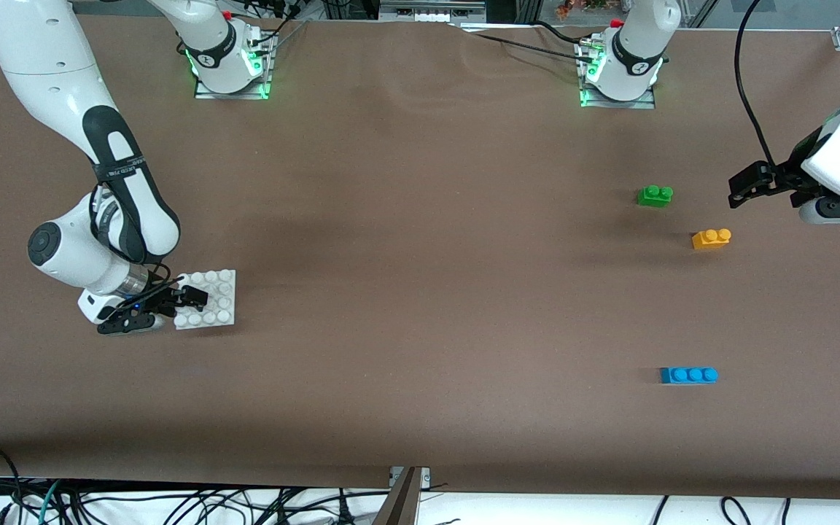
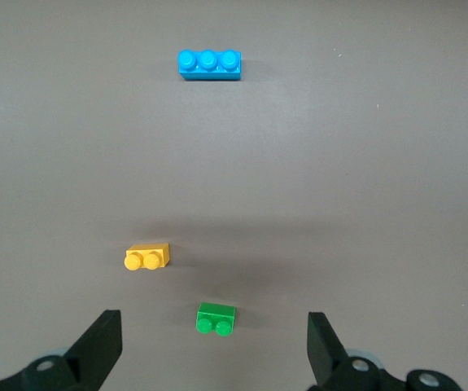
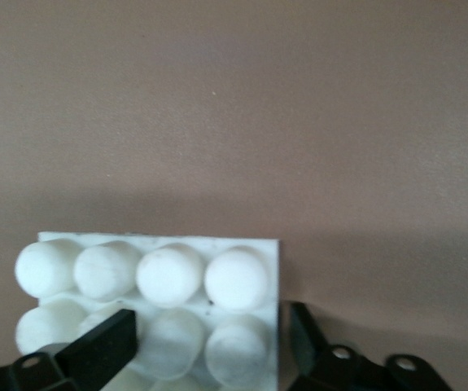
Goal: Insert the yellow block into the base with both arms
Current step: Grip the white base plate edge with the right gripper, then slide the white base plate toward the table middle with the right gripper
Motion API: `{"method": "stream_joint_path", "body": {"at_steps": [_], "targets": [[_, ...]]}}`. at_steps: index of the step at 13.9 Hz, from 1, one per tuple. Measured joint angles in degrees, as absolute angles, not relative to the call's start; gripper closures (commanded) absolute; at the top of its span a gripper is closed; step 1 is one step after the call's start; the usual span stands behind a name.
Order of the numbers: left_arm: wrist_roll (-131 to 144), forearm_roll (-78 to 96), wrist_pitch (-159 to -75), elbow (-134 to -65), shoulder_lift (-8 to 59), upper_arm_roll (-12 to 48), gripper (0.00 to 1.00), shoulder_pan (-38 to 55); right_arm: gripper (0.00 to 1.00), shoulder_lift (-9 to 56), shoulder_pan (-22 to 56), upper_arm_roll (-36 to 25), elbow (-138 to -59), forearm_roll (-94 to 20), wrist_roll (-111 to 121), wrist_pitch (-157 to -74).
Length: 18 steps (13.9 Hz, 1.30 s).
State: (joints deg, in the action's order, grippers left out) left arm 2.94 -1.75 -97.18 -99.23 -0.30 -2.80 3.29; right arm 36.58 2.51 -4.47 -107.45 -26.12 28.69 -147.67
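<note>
Right gripper (image 1: 188, 300) at lower left of the front view, fingers spread around the base's (image 1: 217, 295) edge. Left gripper (image 1: 744, 184) – open, empty – hangs at upper right, over the table above the yellow block (image 1: 711, 238). No legible writing on the bricks.

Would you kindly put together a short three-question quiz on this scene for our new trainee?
1. True or false: the left gripper holds the yellow block.
2. The right gripper is at which item: A) blue brick, B) white base, C) green brick?
3. Which brick lies nearest the front camera?

Key: 1. False; its fingers are open and empty above the table. 2. B, a finger either side of one edge. 3. The blue brick.
</note>
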Motion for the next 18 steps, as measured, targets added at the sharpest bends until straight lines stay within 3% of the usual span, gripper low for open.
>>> {"method": "stream_joint_path", "body": {"at_steps": [2,18], "targets": [[2.9,-1.8,-97.2,-99.2,-0.3,-2.8,0.0,3.3,0.51,36.3,2.5,-4.4,-107.4,-26.1,29.2,-147.4],[2.9,-1.8,-97.2,-99.2,-0.3,-2.8,0.0,3.3,0.52,36.6,8.5,-2.6,-107.2,-26.3,20.0,-149.5]]}}
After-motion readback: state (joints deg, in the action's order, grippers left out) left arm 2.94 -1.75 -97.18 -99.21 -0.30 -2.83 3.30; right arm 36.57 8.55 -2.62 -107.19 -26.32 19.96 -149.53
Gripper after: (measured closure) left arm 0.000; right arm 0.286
